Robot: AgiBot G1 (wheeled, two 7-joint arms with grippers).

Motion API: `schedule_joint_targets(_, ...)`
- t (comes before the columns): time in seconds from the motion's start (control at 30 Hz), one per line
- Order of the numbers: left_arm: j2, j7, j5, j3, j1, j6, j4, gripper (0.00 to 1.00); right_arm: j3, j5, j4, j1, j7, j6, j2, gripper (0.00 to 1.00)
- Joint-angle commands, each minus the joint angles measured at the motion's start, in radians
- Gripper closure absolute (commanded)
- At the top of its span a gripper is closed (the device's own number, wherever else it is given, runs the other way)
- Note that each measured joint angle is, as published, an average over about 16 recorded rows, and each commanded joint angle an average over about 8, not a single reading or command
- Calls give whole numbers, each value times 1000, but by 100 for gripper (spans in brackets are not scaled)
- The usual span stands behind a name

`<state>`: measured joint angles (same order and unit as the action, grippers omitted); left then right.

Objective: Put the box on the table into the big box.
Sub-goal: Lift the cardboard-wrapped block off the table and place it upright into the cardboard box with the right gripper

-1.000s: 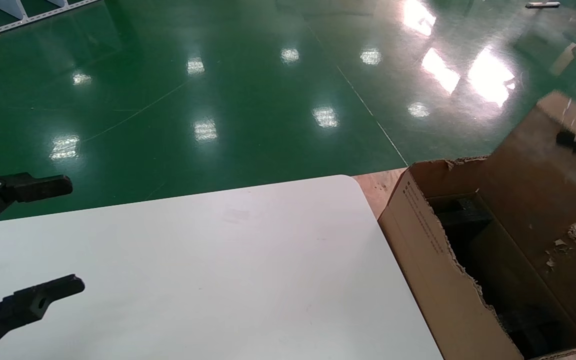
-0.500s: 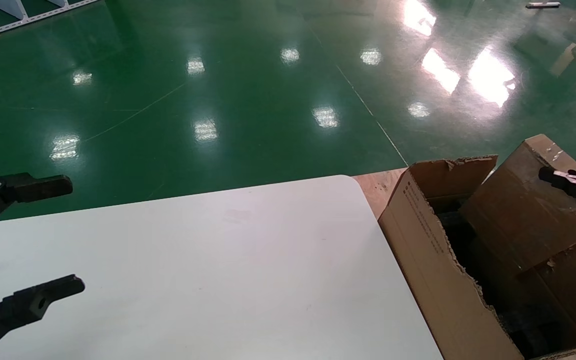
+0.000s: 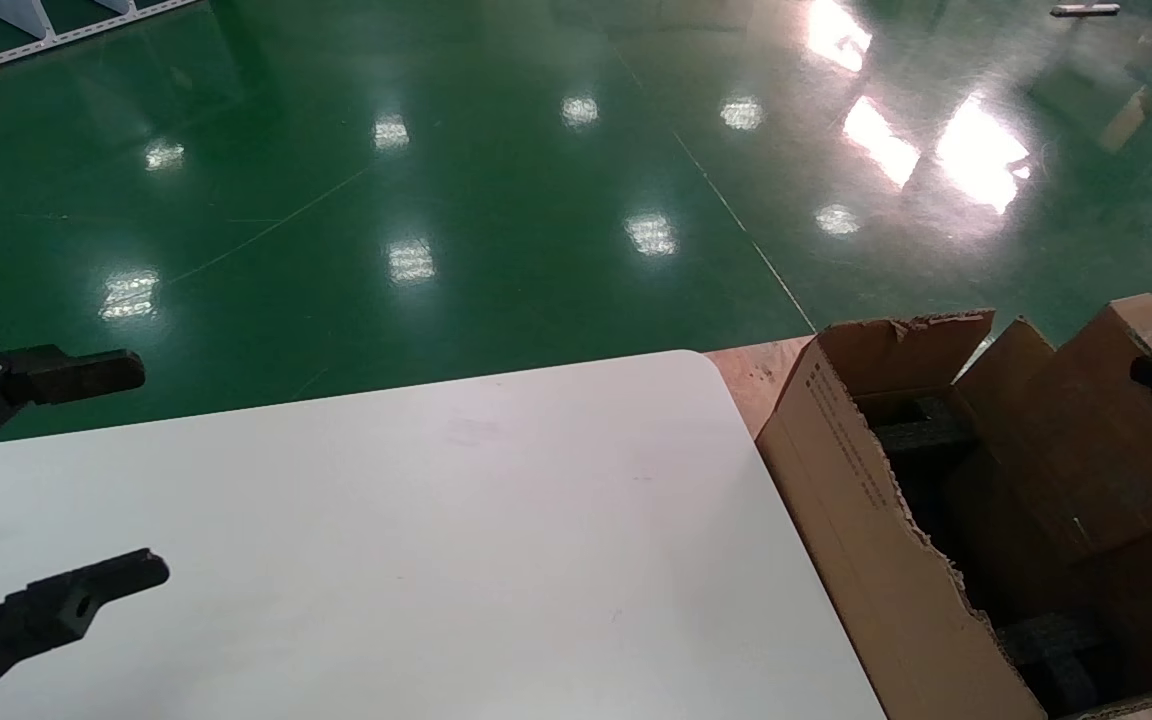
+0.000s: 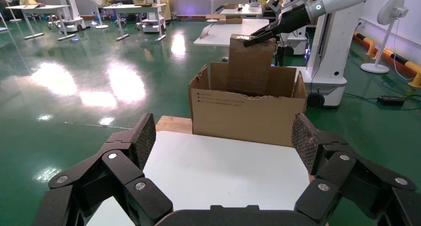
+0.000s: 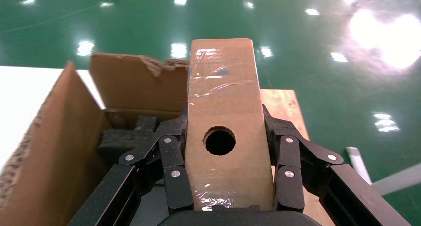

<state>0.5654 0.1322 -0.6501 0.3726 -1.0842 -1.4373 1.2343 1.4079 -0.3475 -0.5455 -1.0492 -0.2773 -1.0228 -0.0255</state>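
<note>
Placement is the step in hand. The right gripper is clenched on the box, one finger on each long side, with the round-holed face toward the wrist camera. In the head view the box stands tilted inside the carton, its lower end below the torn rim and its upper end above it. The left wrist view shows the same: the box rises above the carton, with the right gripper on its top end. The tabletop carries nothing in view.

The left gripper hangs released over the tabletop's near left part, its jaws wide apart.

The next move calls for lowering the box until it rests on the black foam, then releasing it and lifting the gripper straight out, clear of the ragged rim.

Hidden or cut off:
- The box's lower end lies behind the carton wall; contact with the foam cannot be confirmed.
- The right gripper is mostly outside the head view.
- The carton's far right side is cut off.
</note>
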Motion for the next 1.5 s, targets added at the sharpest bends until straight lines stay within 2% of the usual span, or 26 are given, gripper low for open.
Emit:
schedule_joint_targets(0.03, 0, 0, 0, 0, 0, 0, 0, 0, 18, -65, 0, 27, -30, 13, 1, 100)
schedule_joint_targets(0.33, 0, 0, 0, 0, 0, 0, 0, 0, 90, -294, -82, 131, -145, 30, 0, 100)
schedule_joint_targets(0.63, 0, 0, 0, 0, 0, 0, 0, 0, 129, -448, -139, 187, -242, 54, 5, 100)
schedule_joint_targets(1.0, 0, 0, 0, 0, 0, 0, 0, 0, 160, -545, -148, 228, -301, 54, -5, 100)
schedule_joint_targets(1.5, 0, 0, 0, 0, 0, 0, 0, 0, 197, -594, -88, 278, -301, 30, -39, 100)
